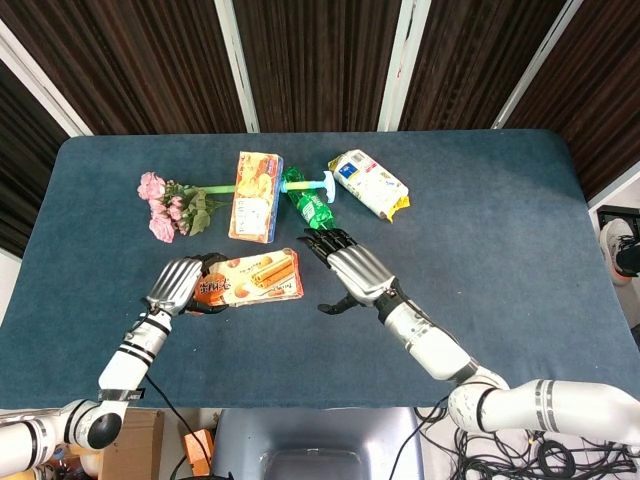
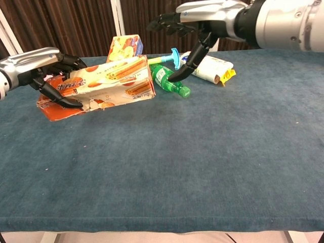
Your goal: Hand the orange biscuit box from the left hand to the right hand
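Note:
My left hand (image 1: 178,286) (image 2: 43,68) grips the left end of the orange biscuit box (image 1: 252,280) (image 2: 101,87) and holds it above the table, its long side pointing right. My right hand (image 1: 350,272) (image 2: 202,20) hovers open just past the box's right end, fingers spread and thumb hanging down. It does not touch the box; a small gap shows in the head view.
On the blue table (image 1: 500,220) behind the hands lie a pink flower bunch (image 1: 165,205), a yellow biscuit box (image 1: 255,196), a green bottle (image 1: 312,208) and a white snack bag (image 1: 368,184). The front and right of the cloth are bare.

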Motion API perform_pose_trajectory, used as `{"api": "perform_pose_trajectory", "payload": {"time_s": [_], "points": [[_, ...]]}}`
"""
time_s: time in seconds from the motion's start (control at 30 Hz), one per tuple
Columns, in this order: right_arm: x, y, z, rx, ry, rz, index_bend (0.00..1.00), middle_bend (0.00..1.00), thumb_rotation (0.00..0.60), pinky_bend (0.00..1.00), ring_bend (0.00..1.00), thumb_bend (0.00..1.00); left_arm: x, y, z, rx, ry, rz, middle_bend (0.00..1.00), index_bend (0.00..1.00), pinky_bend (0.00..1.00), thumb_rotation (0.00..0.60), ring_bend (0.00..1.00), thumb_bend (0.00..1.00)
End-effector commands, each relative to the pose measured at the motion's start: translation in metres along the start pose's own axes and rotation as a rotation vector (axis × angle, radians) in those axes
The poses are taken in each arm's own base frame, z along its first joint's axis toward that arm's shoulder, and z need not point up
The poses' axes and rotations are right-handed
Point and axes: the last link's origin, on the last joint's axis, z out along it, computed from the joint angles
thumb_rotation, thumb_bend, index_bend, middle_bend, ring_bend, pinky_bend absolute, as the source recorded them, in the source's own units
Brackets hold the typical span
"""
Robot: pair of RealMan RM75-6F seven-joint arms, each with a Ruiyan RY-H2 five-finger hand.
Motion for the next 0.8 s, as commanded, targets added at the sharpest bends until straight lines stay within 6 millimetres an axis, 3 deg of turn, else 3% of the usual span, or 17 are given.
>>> {"api": "perform_pose_trajectory", "payload": {"time_s": [0.03,0.5,0.6,0.67,0.8], "points": [[-0.009,-0.018,0.015,-0.007,-0.029,-0.019,0.00,0.00,0.600,0.00,0.00,0.09,0.003,0.002,-0.002,0.003,0.011,0.008,0.63,0.62,0.68,0.600,0.60,0.19],[-0.036,-0.036,0.044,-0.028,-0.029,-0.054,0.00,0.00,0.600,0.00,0.00,0.09,0.006,0.011,-0.017,-0.010,0.009,0.025,0.63,0.62,0.68,0.600,0.60,0.19],[-0.040,-0.040,0.048,-0.031,-0.021,-0.064,0.02,0.09,0.600,0.03,0.02,0.09,0.007,0.012,-0.018,-0.015,0.009,0.025,0.63,0.62,0.68,0.600,0.60,0.20],[-0.040,-0.044,0.051,-0.028,0.013,-0.049,0.17,0.24,0.600,0.18,0.14,0.09,0.007,0.013,-0.019,-0.018,0.011,0.024,0.63,0.62,0.68,0.600,0.60,0.20],[-0.042,-0.047,0.053,-0.025,0.045,-0.033,0.57,0.54,0.600,0.52,0.47,0.14,0.008,0.015,-0.020,-0.020,0.017,0.017,0.63,0.62,0.68,0.600,0.60,0.20]]}}
